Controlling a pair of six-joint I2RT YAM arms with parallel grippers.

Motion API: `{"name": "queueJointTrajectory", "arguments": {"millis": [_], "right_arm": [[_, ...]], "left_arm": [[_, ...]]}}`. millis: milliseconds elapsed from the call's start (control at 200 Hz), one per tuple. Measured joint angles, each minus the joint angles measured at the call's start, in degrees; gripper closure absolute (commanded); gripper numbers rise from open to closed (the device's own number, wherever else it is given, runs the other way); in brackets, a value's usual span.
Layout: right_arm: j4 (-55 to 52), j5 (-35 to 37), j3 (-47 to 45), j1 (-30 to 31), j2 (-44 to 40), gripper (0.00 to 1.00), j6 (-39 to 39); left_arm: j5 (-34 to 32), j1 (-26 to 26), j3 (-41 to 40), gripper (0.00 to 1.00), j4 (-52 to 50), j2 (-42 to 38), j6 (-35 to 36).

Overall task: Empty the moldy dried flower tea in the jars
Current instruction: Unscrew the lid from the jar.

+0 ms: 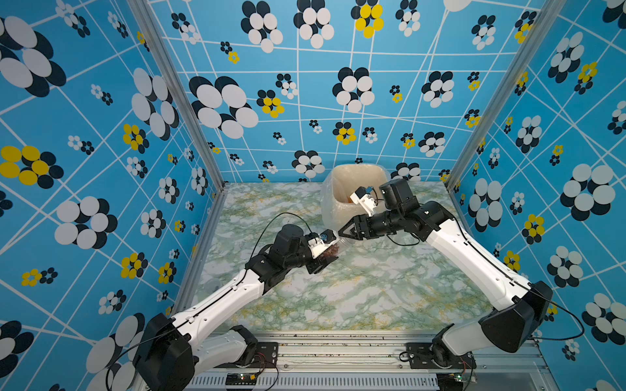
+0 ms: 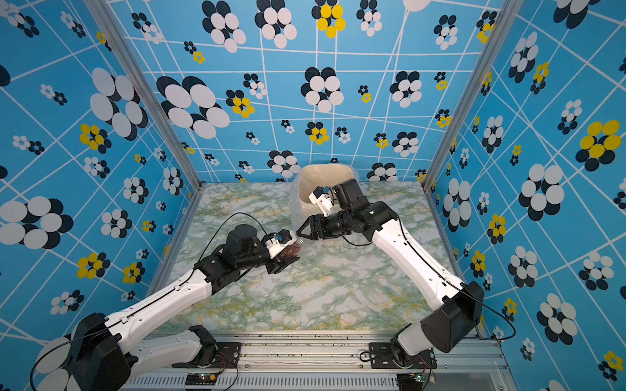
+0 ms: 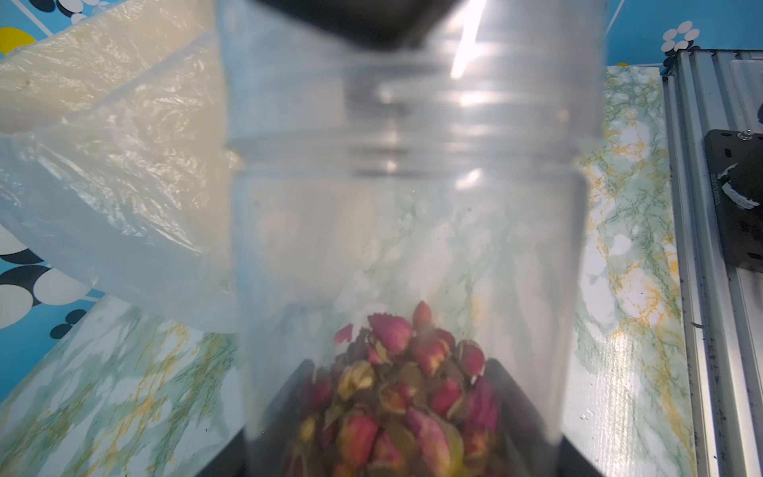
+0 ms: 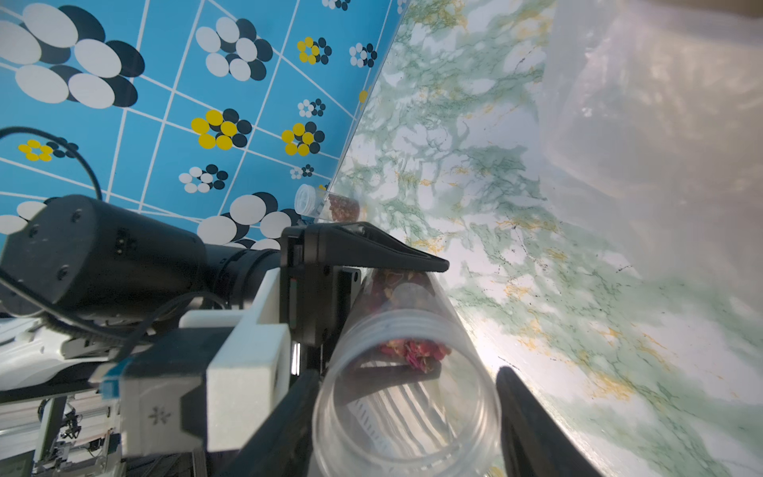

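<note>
clear plastic jar (image 3: 413,231) is held tipped sideways over the green marble worktop (image 1: 338,298). the left claw (image 1: 328,254) is clamped round its base end, and the reddish dried flower tea (image 3: 404,392) is heaped down at that end. the right claw (image 1: 342,235) has a finger on each side of the threaded neck end, honestly can't tell if it's squeezing or just close. the beige plastic-lined bin (image 1: 359,179) sits just behind them. a second jar (image 4: 307,202) with tea lies on its side by the left wall.

Two white-shelled arms (image 1: 220,301), black joints (image 1: 267,267), looping black cables (image 1: 288,213), white wrist-camera mounts (image 1: 316,247)
</note>
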Motion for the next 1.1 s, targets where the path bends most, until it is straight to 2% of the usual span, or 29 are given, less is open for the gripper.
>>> {"name": "queueJointTrajectory", "arguments": {"millis": [110, 270, 460, 620, 855, 1099], "right_arm": [[-1.8, -0.6, 0.1, 0.0, -0.1, 0.64, -5.6], [-5.8, -1.3, 0.1, 0.1, -1.7, 0.79, -19.7], [-8.2, -1.2, 0.1, 0.8, -5.0, 0.78, -36.3], [-9.7, -1.7, 0.1, 1.3, -5.3, 0.76, -45.5], [-10.7, -2.4, 0.2, 1.4, -5.2, 0.73, -52.9], [-6.6, -2.7, -3.3, 1.4, -7.3, 0.74, -54.8]], "left_arm": [[3.1, 0.1, 0.1, 0.82, -0.5, 0.8, -0.5], [11.6, 0.4, 0.8, 0.83, -1.3, 2.7, -2.1], [21.7, 0.9, 2.1, 0.83, -1.2, 4.4, -4.4], [26.8, 1.3, 2.2, 0.83, -1.2, 5.4, -5.9], [31.3, 2.1, 2.2, 0.83, -1.2, 6.8, -6.7], [32.4, 2.3, 2.2, 0.83, -1.2, 7.3, -7.4]]}}
